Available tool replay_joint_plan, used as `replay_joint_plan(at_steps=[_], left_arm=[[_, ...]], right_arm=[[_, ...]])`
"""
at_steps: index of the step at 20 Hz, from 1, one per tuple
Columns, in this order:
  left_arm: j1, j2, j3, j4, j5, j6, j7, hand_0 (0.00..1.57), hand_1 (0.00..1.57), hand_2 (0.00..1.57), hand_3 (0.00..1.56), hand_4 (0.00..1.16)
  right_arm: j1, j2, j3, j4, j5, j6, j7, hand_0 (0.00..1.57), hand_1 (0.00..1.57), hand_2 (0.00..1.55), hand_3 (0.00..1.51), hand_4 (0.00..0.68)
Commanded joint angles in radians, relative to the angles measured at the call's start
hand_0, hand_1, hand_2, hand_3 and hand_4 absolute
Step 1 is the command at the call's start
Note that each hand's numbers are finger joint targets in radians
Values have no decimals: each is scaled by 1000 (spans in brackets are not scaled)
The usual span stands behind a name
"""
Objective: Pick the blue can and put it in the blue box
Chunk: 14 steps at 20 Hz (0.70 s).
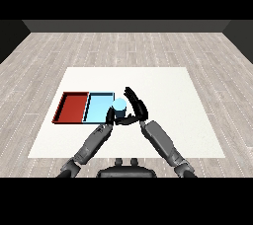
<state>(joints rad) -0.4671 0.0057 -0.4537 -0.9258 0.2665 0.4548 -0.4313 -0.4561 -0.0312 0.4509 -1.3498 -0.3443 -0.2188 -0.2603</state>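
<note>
Left arm: grey forearm rising from lower left toward the centre.
Left hand [109, 116]: fingers hidden, state unclear.
Right hand [136, 106]: fingers extended, thumb reaching left.

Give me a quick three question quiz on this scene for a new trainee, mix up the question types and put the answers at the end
1. True or false: the blue can lies flat inside the red tray.
2. Multiple choice: which hand is at the can? A) the right hand B) the left hand C) both hands, one on each side
3. Fill in: the light blue tray lies to the ____ of the red tray in the head view.

Key:
1. False; it stands upright at the light blue tray's right edge, between the hands.
2. C
3. right
</note>
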Motion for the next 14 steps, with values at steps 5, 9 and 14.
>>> replay_joint_plan(at_steps=[5,9,14], left_arm=[[26,0,39,-41,-78,-2,30,1571,1571,1571,1493,1125],[2,24,71,27,-72,-30,5,1571,1571,1571,1491,1127],[-13,55,108,43,-99,-10,41,1571,1571,1571,1494,1137]], right_arm=[[143,-26,-51,-200,61,16,49,0,0,0,0,0],[195,-117,-186,-323,-39,54,68,0,0,0,0,0],[331,-193,-307,-425,-129,136,21,0,0,0,0,0]])
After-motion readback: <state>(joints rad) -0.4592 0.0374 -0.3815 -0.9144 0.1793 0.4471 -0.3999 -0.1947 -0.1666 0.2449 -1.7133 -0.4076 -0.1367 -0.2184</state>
